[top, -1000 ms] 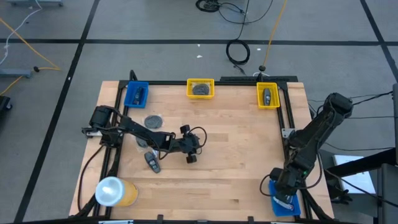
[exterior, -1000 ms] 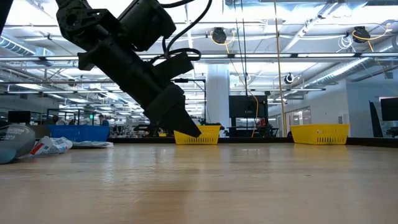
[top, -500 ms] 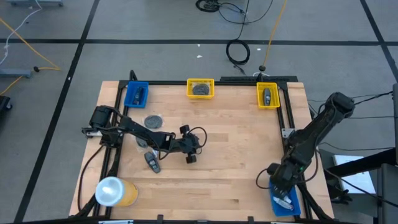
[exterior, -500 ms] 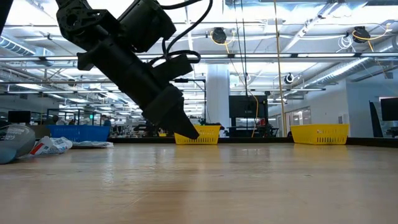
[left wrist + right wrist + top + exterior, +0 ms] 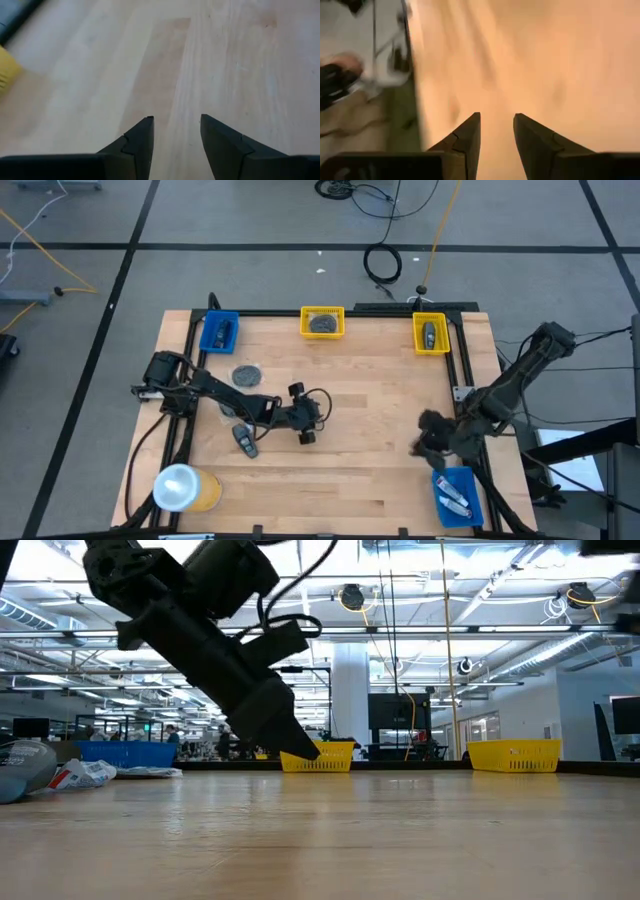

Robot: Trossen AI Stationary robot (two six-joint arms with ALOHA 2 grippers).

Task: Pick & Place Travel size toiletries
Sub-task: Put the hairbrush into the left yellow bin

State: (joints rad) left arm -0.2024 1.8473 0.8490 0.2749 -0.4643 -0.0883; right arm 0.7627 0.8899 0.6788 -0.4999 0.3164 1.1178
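Note:
My left gripper [image 5: 305, 423] hangs open and empty over the middle of the table; the left wrist view [image 5: 175, 135] shows only bare wood between its fingers. A black oblong piece [image 5: 244, 440], a grey disc [image 5: 246, 374] and a small white tube [image 5: 226, 409] lie on the table to its left. My right gripper [image 5: 428, 437] is open and empty over bare wood [image 5: 496, 132], just beyond the blue bin [image 5: 470, 480] at the near right corner. Two white tubes lie in that bin.
Along the far edge stand a blue bin [image 5: 219, 332] with a dark item, a yellow bin [image 5: 322, 322] with a grey disc and a yellow bin [image 5: 431, 333] with a black piece. A large yellow tub stands at the near left corner.
My right gripper has gone from above the blue bin at the near right corner toward the table's far edge and a little left, out over the wood. The white tubes stay lying in that bin.

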